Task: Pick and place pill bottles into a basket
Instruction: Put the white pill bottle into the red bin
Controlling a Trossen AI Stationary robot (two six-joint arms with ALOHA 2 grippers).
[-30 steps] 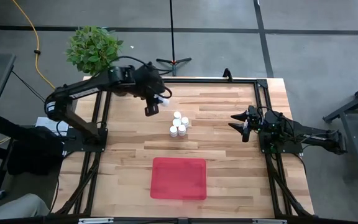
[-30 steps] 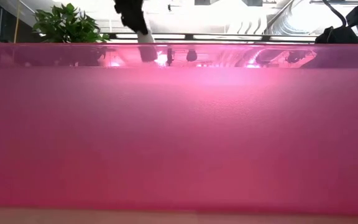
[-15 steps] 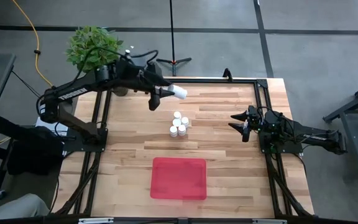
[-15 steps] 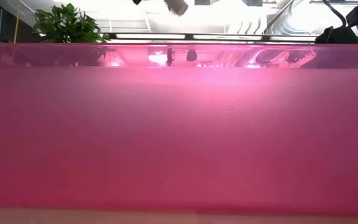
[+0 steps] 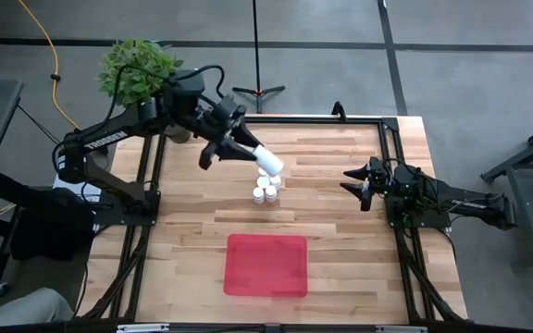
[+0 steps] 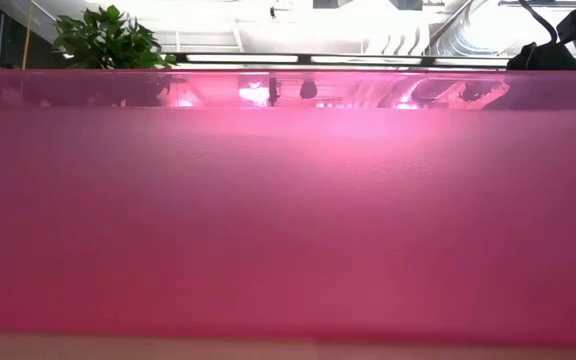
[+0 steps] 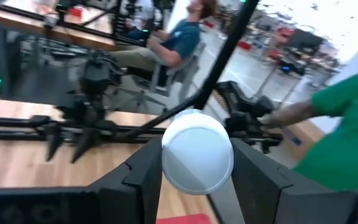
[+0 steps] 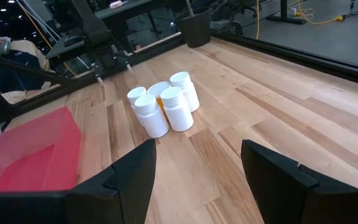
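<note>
The left gripper (image 5: 248, 150) clenches a white bottle (image 5: 268, 160) above the bottle cluster (image 5: 266, 188), beyond the red basket (image 5: 266, 265), while the right gripper (image 5: 355, 184) waits released nearby.

Desk (image 5: 340, 231), centre: cluster of pill bottles (image 5: 266, 188) standing upright and touching one another, with the basket (image 5: 266, 265) nearer the front edge and apart from them. Left gripper (image 5: 248, 151) above the desk just behind the cluster, one bottle (image 5: 268, 160) between its fingers. Right gripper (image 5: 352, 183) at the right side, well apart from the cluster; potted plant (image 5: 137, 69) off the back left corner.
</note>
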